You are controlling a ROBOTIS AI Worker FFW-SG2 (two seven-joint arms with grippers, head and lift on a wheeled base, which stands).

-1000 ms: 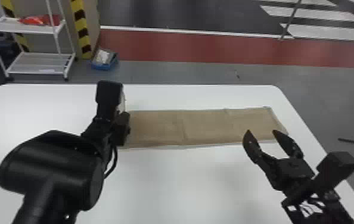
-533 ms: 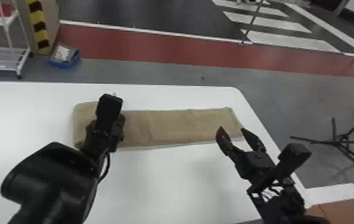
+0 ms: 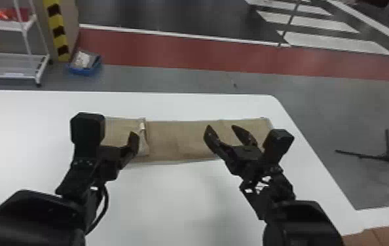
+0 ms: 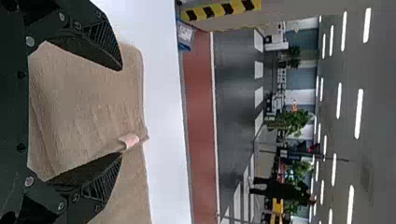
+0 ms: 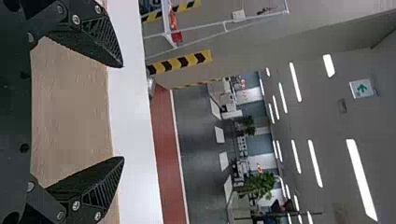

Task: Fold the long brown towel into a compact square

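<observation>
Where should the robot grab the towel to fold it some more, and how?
Probably by the doubled-over left part of the towel, with both grippers coming in and pinching the short edge, one finger above and one below. The right end lies flat and unfolded on the table, while the left part is doubled over.
</observation>
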